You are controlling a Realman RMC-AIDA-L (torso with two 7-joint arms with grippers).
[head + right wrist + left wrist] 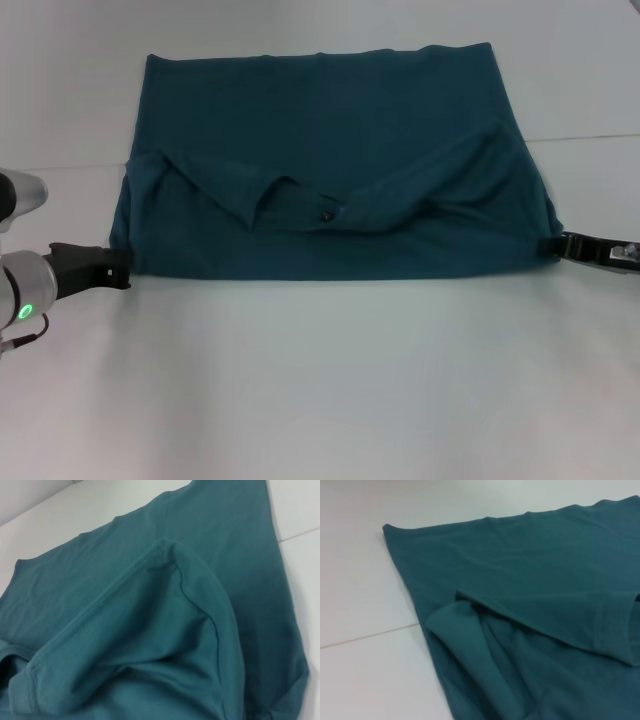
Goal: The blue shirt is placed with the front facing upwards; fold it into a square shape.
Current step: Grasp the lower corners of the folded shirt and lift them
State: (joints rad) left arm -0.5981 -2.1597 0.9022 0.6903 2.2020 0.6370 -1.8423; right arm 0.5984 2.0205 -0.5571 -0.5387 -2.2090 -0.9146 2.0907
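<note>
Between the two grippers, the blue shirt lies spread across the white table, doubled over on itself so that the collar and both sleeves sit on top of the plain back panel. No chest print shows in any view; whatever is printed there is folded under or turned away, and no writing can be read anywhere. A small dark spot sits just inside the collar opening, too small to make out as a label or anything else.

The left gripper is low on the table at the shirt's near left corner, its black tip touching the fabric edge. Its fingers are shut, but whether they pinch the cloth cannot be told: the tip merges with the dark hem, and the left wrist view shows only shirt, a folded sleeve hem and bare table, with no fingers in it.

The right gripper sits at the near right corner, its tip also meeting the cloth, and most of its arm is cut off by the picture's edge. It is closed on the cloth; the right wrist view is filled by a puffed sleeve with stitched seam, over the flat body of the shirt.
</note>
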